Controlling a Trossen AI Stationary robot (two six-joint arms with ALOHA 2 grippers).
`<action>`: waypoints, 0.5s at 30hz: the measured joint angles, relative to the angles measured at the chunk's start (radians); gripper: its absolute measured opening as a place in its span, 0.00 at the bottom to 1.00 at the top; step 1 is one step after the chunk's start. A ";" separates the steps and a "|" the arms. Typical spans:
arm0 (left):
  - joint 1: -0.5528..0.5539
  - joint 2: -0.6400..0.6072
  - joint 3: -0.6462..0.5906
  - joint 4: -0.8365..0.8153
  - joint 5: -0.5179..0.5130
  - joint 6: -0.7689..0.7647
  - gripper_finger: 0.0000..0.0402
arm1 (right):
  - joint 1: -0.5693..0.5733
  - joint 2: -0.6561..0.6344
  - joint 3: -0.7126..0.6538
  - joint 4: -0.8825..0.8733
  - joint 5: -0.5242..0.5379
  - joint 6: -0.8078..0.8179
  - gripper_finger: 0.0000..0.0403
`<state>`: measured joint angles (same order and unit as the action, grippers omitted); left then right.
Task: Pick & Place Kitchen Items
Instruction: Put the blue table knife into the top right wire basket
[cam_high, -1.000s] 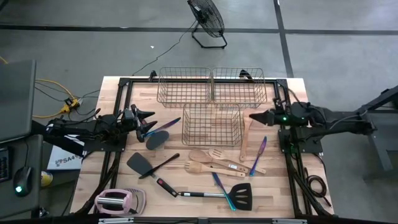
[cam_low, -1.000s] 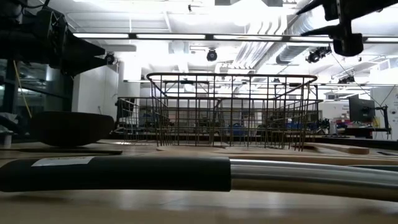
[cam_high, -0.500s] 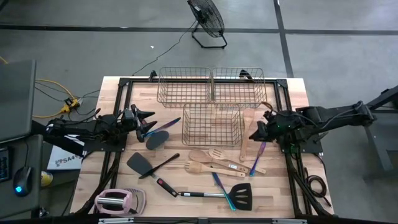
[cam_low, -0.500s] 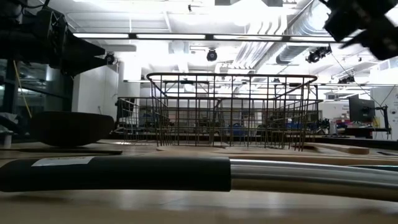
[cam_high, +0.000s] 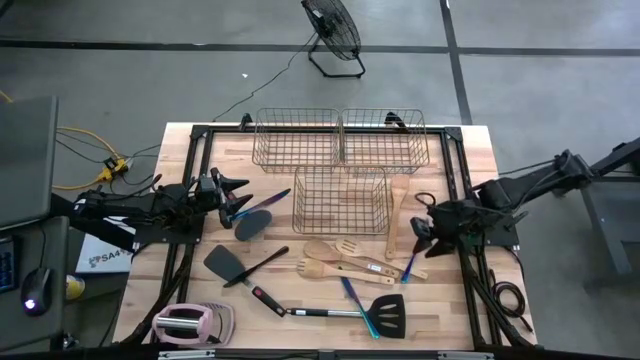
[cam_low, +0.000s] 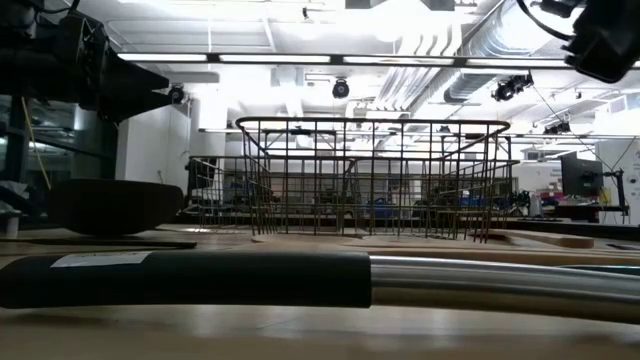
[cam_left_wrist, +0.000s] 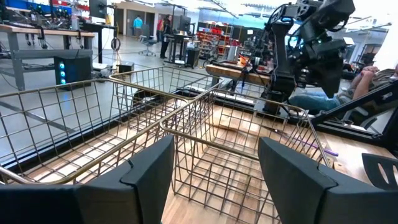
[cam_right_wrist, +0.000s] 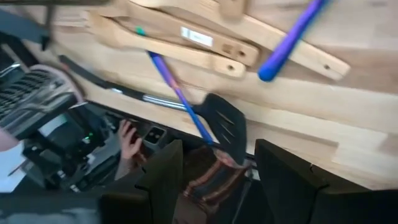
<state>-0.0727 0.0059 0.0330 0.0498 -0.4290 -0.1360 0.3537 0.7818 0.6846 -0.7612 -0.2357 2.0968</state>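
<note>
Right gripper (cam_high: 421, 232), jaws released, hovers near the surface's (cam_high: 478, 300) 3 o'clock edge, over the purple utensil (cam_high: 415, 250). Bare wood lies toward 5 o'clock. Left gripper (cam_high: 235, 196), jaws released, waits at 9 o'clock.

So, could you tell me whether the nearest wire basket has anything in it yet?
Empty. From above, only bare tabletop shows through the nearest wire basket.

Grey floor (cam_high: 560, 60) with dark seams, black fan (cam_high: 333, 30) beyond the tabletop (cam_high: 480, 140), white ceiling with strip lights (cam_low: 290, 58), ducts (cam_low: 420, 85)
</note>
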 joint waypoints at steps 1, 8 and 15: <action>0.000 0.000 0.000 0.000 0.000 0.000 0.57 | 0.015 0.009 0.000 -0.001 0.003 0.017 0.48; 0.000 0.000 0.000 0.000 0.000 0.000 0.57 | 0.139 0.106 0.000 -0.068 0.027 0.191 0.48; 0.000 0.000 0.000 0.000 0.000 0.000 0.57 | 0.215 0.265 0.000 -0.098 0.191 0.283 0.48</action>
<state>-0.0727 0.0059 0.0326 0.0498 -0.4293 -0.1363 0.5683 1.0473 0.6846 -0.8593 -0.0446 2.3802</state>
